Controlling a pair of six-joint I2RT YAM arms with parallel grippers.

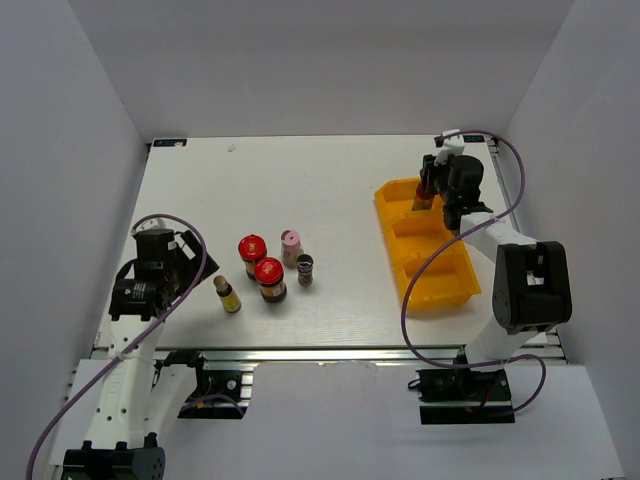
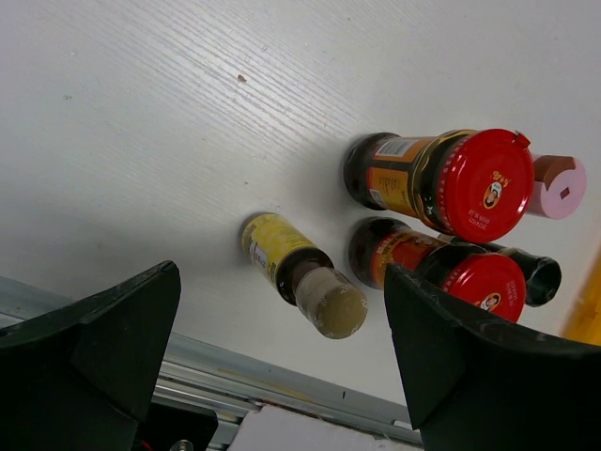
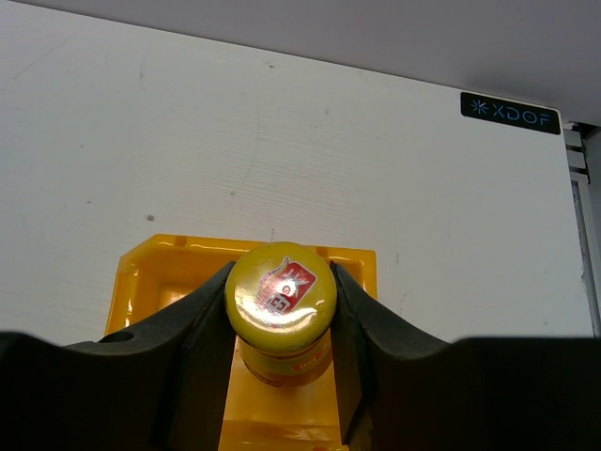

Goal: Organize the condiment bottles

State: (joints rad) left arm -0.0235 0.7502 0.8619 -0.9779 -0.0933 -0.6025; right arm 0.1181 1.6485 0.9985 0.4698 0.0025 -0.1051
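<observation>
Right pincer (image 1: 428, 193): opening around the sauce bottle (image 3: 282, 293), with one finger on each side just under its yellow cap.
Sauce bottle: upright over the far box of the tray (image 1: 447, 285). I cannot tell if its bottom touches the tray floor.
Step, I think: setting this bottle down in the far box.
How I would do it well: I go down slow and straight. I keep the bottle upright and off the tray walls. I let go only when it stands on the floor. I open the fingers just a little, then lift straight up so they do not catch the cap.
What could go wrong: the bottle is tall and thin, so a bump or an early drop could tip it over.
Left pincer (image 1: 188, 258): open and holding nothing, well above the table (image 1: 330, 180), just beside the brown bottle (image 1: 228, 294).
Other bottles: the red jars (image 1: 253, 247), pink bottle (image 1: 291, 243), shaker (image 1: 305, 268) and brown bottle stand close together, well apart from the tray.
How far along: just begun, I'd say, with five bottles waiting on the table.
</observation>
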